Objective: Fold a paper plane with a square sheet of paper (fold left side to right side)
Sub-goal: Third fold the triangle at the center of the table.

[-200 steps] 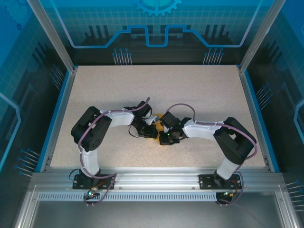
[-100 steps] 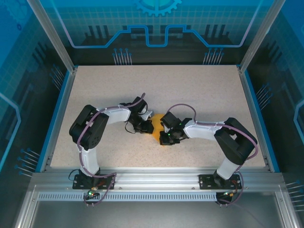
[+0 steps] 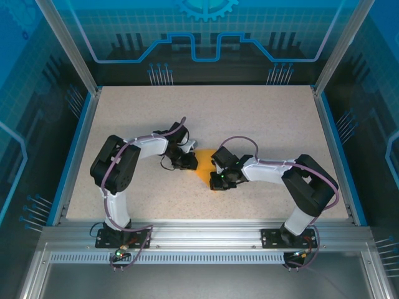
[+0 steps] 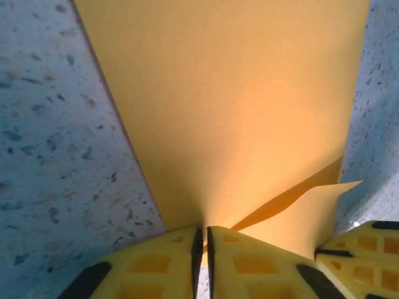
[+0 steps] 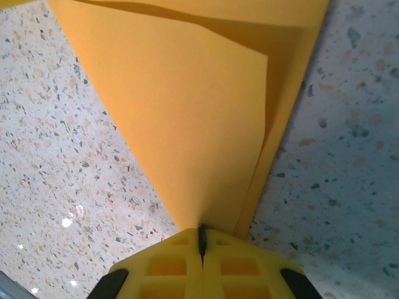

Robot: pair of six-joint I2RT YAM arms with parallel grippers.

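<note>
Top external: we list the square sheet of paper (image 3: 202, 165) near the middle of the speckled table (image 3: 262, 118), set between the left gripper (image 3: 189, 161) and the right gripper (image 3: 217, 177). Both arms reach inward with elbows bowed outward and wrists low, an arrangement we judge is meant to hold the sheet at two sides while a fold is formed. How many layers it has we cannot quite tell from up here. Left wrist: the left gripper (image 4: 202, 232) is closed to a thin slit on the sheet's near edge (image 4: 230, 106), and a loose flap curls up at the right. Right wrist: the right gripper (image 5: 201, 233) is pinched tight on a point where two layers of the sheet (image 5: 187, 106) converge, keeping them together.
</note>
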